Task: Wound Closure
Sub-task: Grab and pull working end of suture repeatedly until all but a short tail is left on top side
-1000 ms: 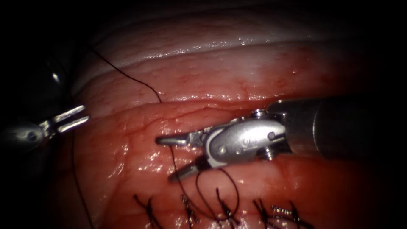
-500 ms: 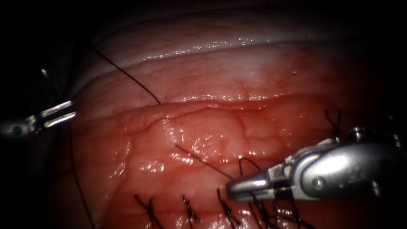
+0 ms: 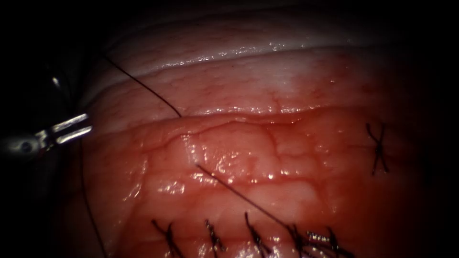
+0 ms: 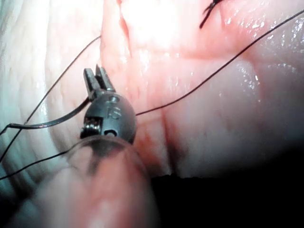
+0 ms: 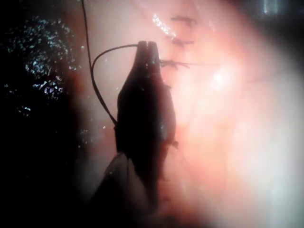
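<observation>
Holding the needle, the left tool hovers off the tissue's left edge, jaws narrowly apart. The right tool grips the thread. Thread leaves the tissue taut.

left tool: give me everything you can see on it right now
The left arm's tool is bare grey metal: two thin straight jaws on a rounded wrist joint with pins, then the shaft. The jaws stand slightly apart with the needle between them. It sits at the left edge of the tissue, jaws pointing toward it. Thread runs up to the wrist joint; contact is unclear.
</observation>
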